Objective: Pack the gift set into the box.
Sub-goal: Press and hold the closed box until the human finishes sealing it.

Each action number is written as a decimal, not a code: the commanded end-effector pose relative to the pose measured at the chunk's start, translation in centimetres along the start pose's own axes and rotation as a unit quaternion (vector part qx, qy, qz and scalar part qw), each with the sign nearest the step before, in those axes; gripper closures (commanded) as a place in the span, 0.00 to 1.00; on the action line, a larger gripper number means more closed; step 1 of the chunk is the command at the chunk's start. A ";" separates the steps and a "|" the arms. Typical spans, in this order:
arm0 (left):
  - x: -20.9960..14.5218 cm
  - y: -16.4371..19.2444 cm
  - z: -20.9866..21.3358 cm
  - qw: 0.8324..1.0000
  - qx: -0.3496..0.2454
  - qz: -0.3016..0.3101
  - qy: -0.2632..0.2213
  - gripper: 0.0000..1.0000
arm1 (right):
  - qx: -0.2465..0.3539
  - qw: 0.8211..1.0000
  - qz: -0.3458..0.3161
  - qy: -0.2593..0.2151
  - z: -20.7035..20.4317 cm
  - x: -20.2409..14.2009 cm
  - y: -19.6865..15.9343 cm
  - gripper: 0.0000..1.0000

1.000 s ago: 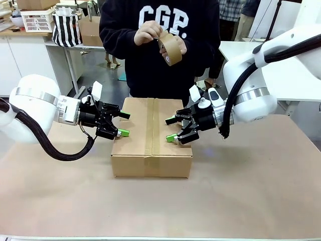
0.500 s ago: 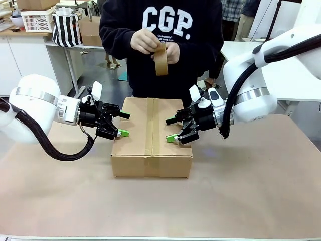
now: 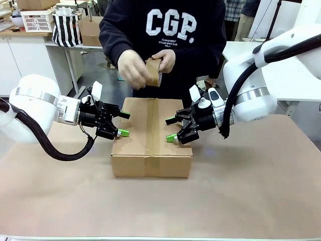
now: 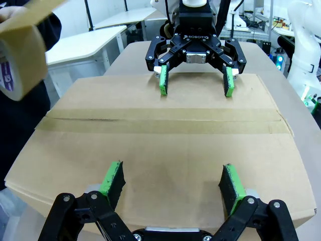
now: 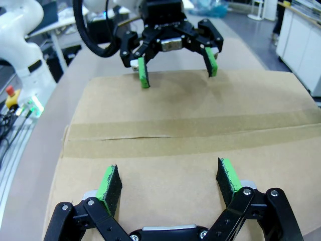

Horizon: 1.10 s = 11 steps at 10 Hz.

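The box (image 3: 150, 135) lies shut in the middle of the table, with a strip of brown tape (image 3: 152, 125) along its centre seam. My left gripper (image 3: 123, 124) is open, its green pads over the box's left edge. My right gripper (image 3: 170, 129) is open over the right edge. In the left wrist view my left gripper (image 4: 173, 175) spans bare cardboard (image 4: 165, 145), facing the right gripper (image 4: 194, 80). The right wrist view mirrors this: right gripper (image 5: 168, 178), box top (image 5: 185, 125), left gripper (image 5: 176, 68). A person holds a roll of brown tape (image 3: 153, 72) (image 4: 20, 60) above the box's far edge.
Brown paper covers the table (image 3: 251, 191), with free room in front of and beside the box. At the back left stand a striped bag (image 3: 66, 27), a white basket (image 3: 37, 20) and a smaller cardboard box (image 3: 90, 30). A white table (image 3: 241, 50) stands behind my right arm.
The person's hands have brought the tape roll down from chest height toward the box's far edge. Both arms and the box have stayed still.
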<state>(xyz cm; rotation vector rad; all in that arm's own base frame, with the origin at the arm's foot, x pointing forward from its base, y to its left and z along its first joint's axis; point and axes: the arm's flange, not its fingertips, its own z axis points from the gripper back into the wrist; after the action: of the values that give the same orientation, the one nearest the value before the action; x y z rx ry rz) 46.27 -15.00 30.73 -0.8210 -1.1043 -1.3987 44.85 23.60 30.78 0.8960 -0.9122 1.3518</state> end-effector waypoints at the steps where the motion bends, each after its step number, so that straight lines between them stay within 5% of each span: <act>1: -0.2 -0.1 0.1 1.000 -0.002 -0.001 0.001 0.00 | -0.001 1.000 0.008 0.002 0.0 -0.1 0.0 0.00; 11: -0.2 -0.1 0.1 1.000 -0.002 -0.001 0.001 0.00 | -0.001 1.000 0.008 0.002 0.0 -0.1 0.0 0.00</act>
<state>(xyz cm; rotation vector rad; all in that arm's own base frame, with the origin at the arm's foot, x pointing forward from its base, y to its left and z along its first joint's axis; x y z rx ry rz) 46.26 -15.00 30.73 -0.8210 -1.1043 -1.3987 44.85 23.60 30.78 0.8960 -0.9122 1.3518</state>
